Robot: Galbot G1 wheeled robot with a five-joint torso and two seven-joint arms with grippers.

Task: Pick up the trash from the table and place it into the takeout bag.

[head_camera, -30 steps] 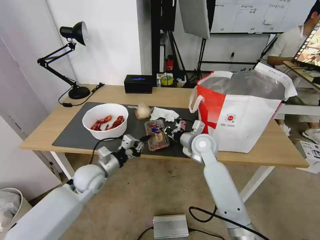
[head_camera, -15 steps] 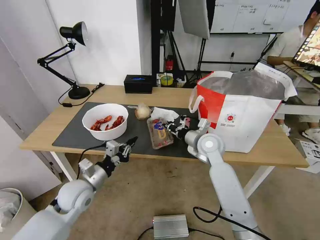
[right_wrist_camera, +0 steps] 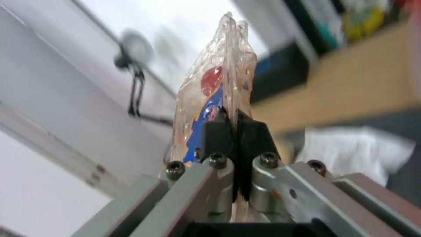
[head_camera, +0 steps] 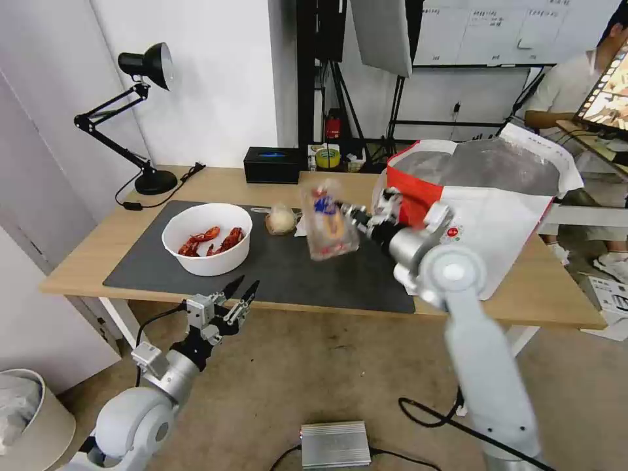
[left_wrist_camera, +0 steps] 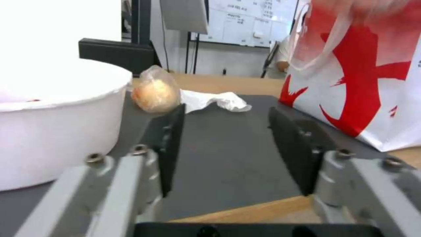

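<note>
My right claw (head_camera: 348, 212) is clamped on the clear tomato tray (head_camera: 329, 222), held in the air above the dark mat (head_camera: 314, 275), near the red-and-white takeout bag (head_camera: 497, 216). My left claw (head_camera: 241, 293), fingers apart, hangs above the front of the mat.

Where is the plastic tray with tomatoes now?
In the head view the plastic tray hangs above the dark mat, held by the right end effector, left of the red-and-white bag.
</note>
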